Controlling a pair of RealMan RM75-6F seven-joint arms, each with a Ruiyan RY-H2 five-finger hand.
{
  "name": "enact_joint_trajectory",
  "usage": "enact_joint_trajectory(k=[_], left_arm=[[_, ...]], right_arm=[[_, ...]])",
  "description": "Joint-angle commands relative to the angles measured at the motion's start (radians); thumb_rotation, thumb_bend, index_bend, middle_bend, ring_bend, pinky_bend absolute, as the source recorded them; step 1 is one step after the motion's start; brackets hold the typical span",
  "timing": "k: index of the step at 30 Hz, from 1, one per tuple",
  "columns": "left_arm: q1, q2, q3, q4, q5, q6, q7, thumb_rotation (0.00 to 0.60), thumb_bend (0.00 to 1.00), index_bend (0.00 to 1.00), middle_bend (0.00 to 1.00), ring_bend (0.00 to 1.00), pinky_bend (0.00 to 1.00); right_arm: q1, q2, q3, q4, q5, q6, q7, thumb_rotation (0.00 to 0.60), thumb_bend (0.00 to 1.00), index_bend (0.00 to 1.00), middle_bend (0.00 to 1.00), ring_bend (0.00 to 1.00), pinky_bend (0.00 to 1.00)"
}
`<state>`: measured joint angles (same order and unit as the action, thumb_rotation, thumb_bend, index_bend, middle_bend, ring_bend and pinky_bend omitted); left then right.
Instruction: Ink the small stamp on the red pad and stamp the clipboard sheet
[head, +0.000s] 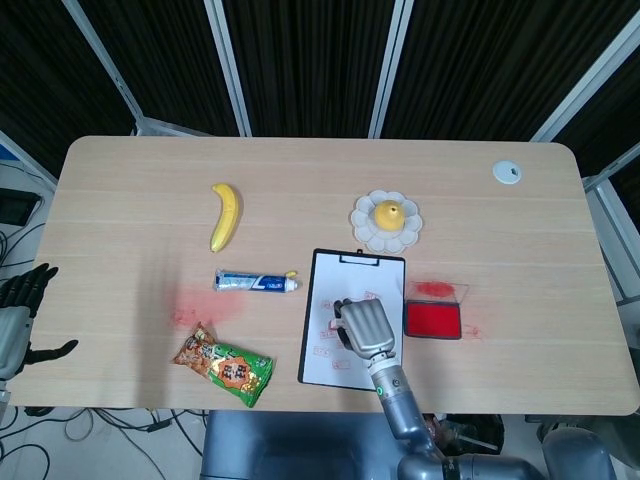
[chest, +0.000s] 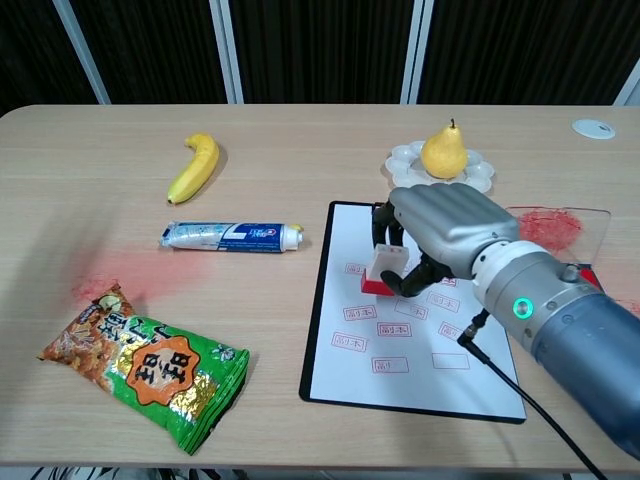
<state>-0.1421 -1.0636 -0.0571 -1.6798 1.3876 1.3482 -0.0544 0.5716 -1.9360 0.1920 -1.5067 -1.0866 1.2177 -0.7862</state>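
My right hand (chest: 440, 232) grips the small stamp (chest: 382, 270), a white block with a red base, over the upper middle of the clipboard sheet (chest: 405, 370). Its base sits at or just above the paper; contact cannot be told. From the head view, the stamp shows at the right hand's fingertips. The sheet (head: 325, 365) carries several red stamp marks. The red ink pad (head: 433, 319) lies open to the right of the clipboard, its clear lid (chest: 560, 225) behind it. My left hand (head: 18, 315) hangs off the table's left edge, fingers spread, holding nothing.
A toothpaste tube (chest: 232, 237) lies left of the clipboard, a banana (chest: 194, 168) beyond it, and a snack bag (chest: 150, 367) at the front left. A pear on a white plate (chest: 408, 172) stands behind the clipboard. A white disc (chest: 592, 127) sits far right.
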Motion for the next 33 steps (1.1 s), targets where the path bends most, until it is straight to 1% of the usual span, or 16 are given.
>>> enact_joint_trajectory(k=[1,14,22,28,33], left_arm=[[-0.001,0.000,0.000,0.000,0.000,-0.001,-0.002,0.600,0.02,0.00,0.00,0.00,0.00],[-0.002,0.003,0.000,-0.004,-0.003,-0.006,-0.010,0.600,0.02,0.00,0.00,0.00,0.00],[-0.004,0.007,0.001,-0.005,-0.004,-0.011,-0.019,0.600,0.02,0.00,0.00,0.00,0.00],[-0.006,0.009,0.001,-0.005,-0.005,-0.017,-0.027,0.600,0.02,0.00,0.00,0.00,0.00],[-0.007,0.011,0.002,-0.006,-0.005,-0.020,-0.031,0.600,0.02,0.00,0.00,0.00,0.00]], right_arm=[[0.009,-0.019,0.000,0.021,0.005,-0.001,-0.007,0.600,0.74,0.92,0.81,0.89,0.88],[0.045,-0.076,0.014,0.083,0.009,-0.018,-0.019,0.600,0.74,0.92,0.81,0.89,0.88],[0.085,-0.115,0.035,0.151,0.006,-0.041,-0.034,0.600,0.74,0.92,0.81,0.89,0.88],[0.102,-0.129,0.050,0.182,0.012,-0.049,-0.038,0.600,0.74,0.92,0.81,0.89,0.88],[0.104,-0.133,0.048,0.195,0.021,-0.052,-0.039,0.600,0.74,0.92,0.81,0.89,0.88]])
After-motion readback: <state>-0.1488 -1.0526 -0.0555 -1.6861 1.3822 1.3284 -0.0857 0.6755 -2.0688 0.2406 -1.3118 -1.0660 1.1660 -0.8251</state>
